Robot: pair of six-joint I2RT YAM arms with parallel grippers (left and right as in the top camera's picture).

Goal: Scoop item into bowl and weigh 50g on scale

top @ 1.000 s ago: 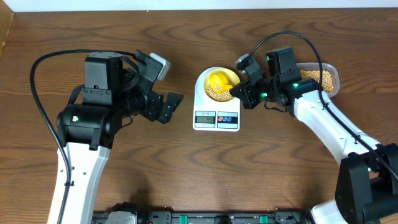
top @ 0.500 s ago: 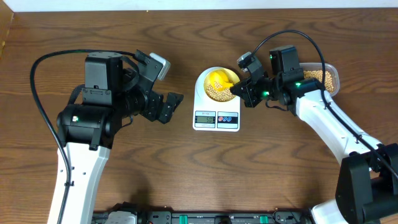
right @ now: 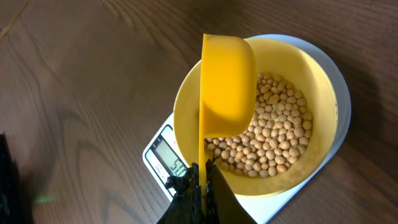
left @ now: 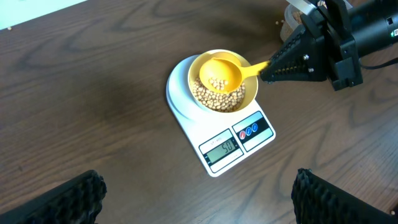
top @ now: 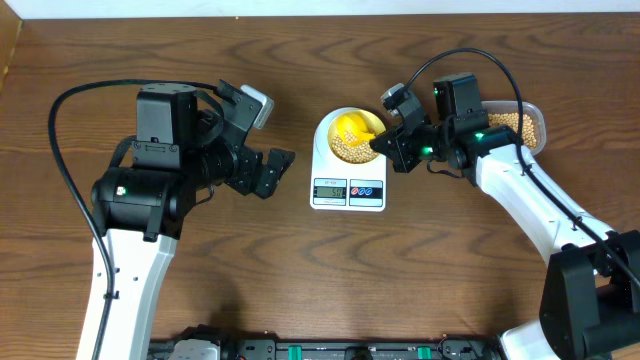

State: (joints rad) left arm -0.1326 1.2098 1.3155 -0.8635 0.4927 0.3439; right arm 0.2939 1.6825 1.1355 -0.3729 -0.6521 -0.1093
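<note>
The white scale (top: 348,190) stands mid-table with the pale yellow bowl (top: 335,125) on its platform. Tan beans (right: 273,143) cover the bowl's bottom. My right gripper (top: 380,148) is shut on the handle of a bright yellow scoop (right: 227,81), which is tilted over the bowl (right: 323,87). In the left wrist view a few beans lie in the scoop (left: 221,71), and the display (left: 225,148) seems to read 50. My left gripper (top: 272,172) hangs open and empty to the left of the scale, well apart from it.
A clear plastic container (top: 522,124) with more beans sits at the right behind my right arm. Bare wooden tabletop (top: 300,280) surrounds the scale. A black cable (top: 470,60) loops above the right wrist.
The right wrist has shifted very slightly up and to the right with the scoop. The left arm has not moved.
</note>
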